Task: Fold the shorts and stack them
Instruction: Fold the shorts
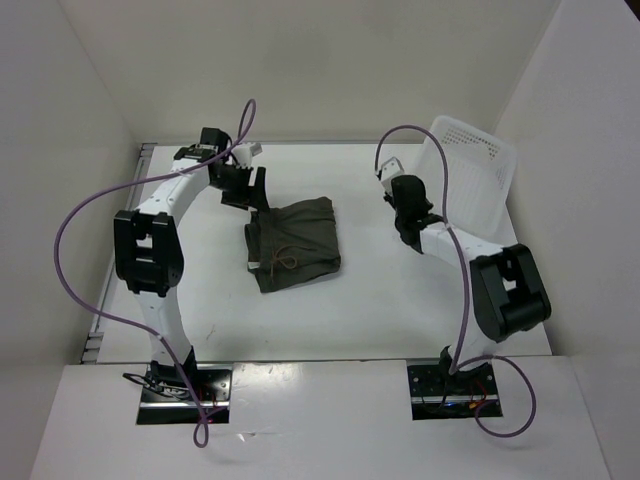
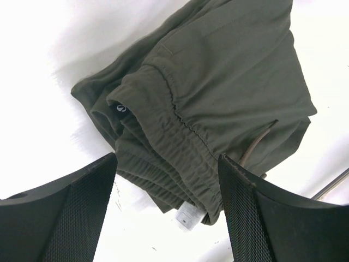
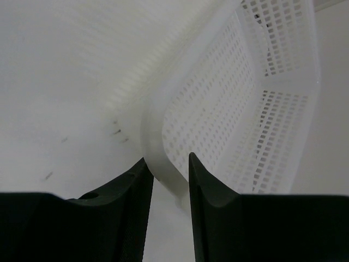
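The dark olive-green shorts [image 1: 295, 243] lie folded in a rough square in the middle of the table. Their gathered waistband [image 2: 180, 117], with a cord and a white label, faces the left arm. My left gripper [image 1: 245, 190] hovers at the shorts' far left corner. In the left wrist view this left gripper [image 2: 167, 158] is open, its fingers wide on either side of the waistband edge and holding nothing. My right gripper [image 1: 410, 205] is at the basket's near left corner, away from the shorts. In the right wrist view the right gripper [image 3: 167, 158] has its jaws drawn narrowly onto the basket's rim.
The white perforated basket [image 1: 475, 170] stands tilted at the back right, against the right wall. Its rim and mesh wall [image 3: 218, 109] fill the right wrist view. White walls close in the table on the left, back and right.
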Robot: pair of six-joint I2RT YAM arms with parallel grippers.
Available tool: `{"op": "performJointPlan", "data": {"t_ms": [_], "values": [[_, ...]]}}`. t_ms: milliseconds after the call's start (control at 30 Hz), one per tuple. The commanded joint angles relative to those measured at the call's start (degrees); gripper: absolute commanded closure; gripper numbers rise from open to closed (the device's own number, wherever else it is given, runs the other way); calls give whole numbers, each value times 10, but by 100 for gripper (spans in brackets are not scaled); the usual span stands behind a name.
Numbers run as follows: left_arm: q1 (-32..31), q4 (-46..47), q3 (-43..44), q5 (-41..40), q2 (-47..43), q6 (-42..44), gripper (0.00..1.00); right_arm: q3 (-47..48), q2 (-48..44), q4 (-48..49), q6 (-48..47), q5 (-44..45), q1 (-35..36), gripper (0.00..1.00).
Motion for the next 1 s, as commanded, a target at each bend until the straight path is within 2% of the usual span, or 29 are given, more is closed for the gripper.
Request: {"op": "performJointPlan", "data": {"t_ms": [0,200,400,567,667,800,967], "values": [[3,11,-3,8,-35,3,18,-44,-60,-48,-19,-44,-4,75],[3,11,-3,24,-40,3,17,-105,-137,-126,-80,-92,-4,87],[3,16,-19,30,-58,3,16,-159,-187,-153,-198,-111,-9,100],[3,21,-42,35,-78,3,16,-205,-243,-142,-355,-163,-62,100],[3,26,-55,35,-84,3,15,-216,-260,-120,-414,-193,-90,100],[3,26,-55,40,-89,3,15,-210,-260,-134,-481,-229,-106,100],[3,32,-60,40,-89,3,14,-215,-251,-124,-497,-242,-117,100]]}}
